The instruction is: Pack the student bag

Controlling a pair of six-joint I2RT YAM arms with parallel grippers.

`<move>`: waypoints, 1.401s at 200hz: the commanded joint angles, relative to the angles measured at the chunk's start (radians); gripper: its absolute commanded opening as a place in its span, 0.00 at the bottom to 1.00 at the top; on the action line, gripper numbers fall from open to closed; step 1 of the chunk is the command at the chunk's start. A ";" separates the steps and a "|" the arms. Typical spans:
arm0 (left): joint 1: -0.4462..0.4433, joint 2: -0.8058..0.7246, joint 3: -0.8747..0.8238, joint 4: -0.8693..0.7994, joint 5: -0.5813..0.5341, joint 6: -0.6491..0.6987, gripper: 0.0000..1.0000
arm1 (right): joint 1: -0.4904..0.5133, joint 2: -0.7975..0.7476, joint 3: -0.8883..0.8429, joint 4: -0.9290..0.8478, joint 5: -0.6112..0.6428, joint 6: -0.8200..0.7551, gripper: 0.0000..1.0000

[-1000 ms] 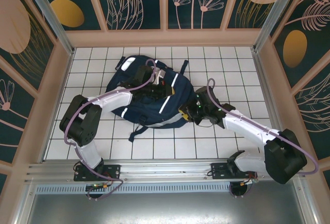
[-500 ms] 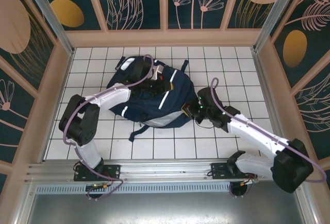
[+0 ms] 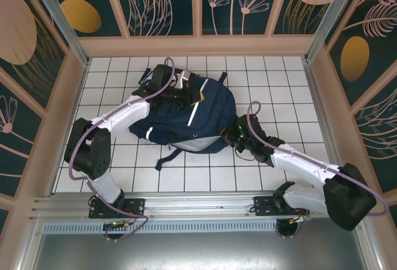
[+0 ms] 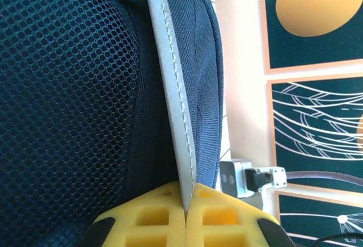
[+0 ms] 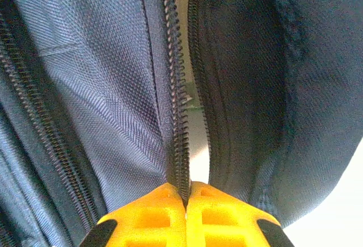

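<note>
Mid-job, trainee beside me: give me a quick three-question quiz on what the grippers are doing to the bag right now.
1. True or false: the left gripper is open above the student bag.
2. The right gripper pinches: A) a strap, B) a zipper edge, C) nothing?
3. Fill in: the bag lies on a white ___ table.
Key: 1 false, shut on the bag's pale trim strip; 2 B; 3 tiled.
</note>
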 commanded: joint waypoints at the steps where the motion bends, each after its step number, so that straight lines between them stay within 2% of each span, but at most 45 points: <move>1: 0.046 -0.091 0.067 0.092 -0.029 -0.030 0.00 | -0.005 0.034 -0.010 -0.099 0.065 -0.069 0.00; 47: 0.075 -0.130 0.073 0.049 -0.030 -0.007 0.00 | -0.020 0.009 -0.021 -0.103 0.089 -0.123 0.05; 69: 0.101 -0.148 0.063 0.052 -0.024 -0.011 0.00 | -0.020 -0.053 -0.017 -0.176 0.191 -0.168 0.08; 91: 0.107 -0.148 0.059 0.062 -0.019 -0.019 0.00 | -0.026 -0.139 -0.027 -0.199 0.227 -0.211 0.20; 126: 0.107 -0.146 0.015 0.124 -0.006 -0.063 0.00 | -0.024 -0.224 -0.008 -0.118 0.104 -0.295 0.30; 140: 0.107 -0.147 -0.004 0.140 -0.002 -0.073 0.00 | -0.021 -0.257 0.001 -0.075 0.051 -0.299 0.31; 156: 0.107 -0.148 -0.028 0.164 0.002 -0.089 0.00 | -0.015 -0.281 0.021 -0.039 0.015 -0.257 0.37; 173: 0.106 -0.149 -0.060 0.202 -0.004 -0.113 0.00 | -0.012 -0.245 0.063 -0.014 -0.045 -0.159 0.46; 196: 0.098 -0.134 -0.092 0.239 -0.003 -0.133 0.00 | 0.004 -0.125 0.164 -0.061 -0.115 -0.032 0.45; 230: 0.069 -0.102 -0.114 0.277 -0.012 -0.146 0.00 | 0.063 -0.017 0.294 -0.177 -0.083 0.060 0.40; 264: 0.035 -0.058 -0.126 0.325 -0.015 -0.169 0.00 | 0.065 0.054 0.353 -0.312 -0.022 0.131 0.43; 280: 0.021 -0.040 -0.132 0.348 -0.014 -0.181 0.00 | 0.063 0.082 0.356 -0.318 -0.006 0.144 0.45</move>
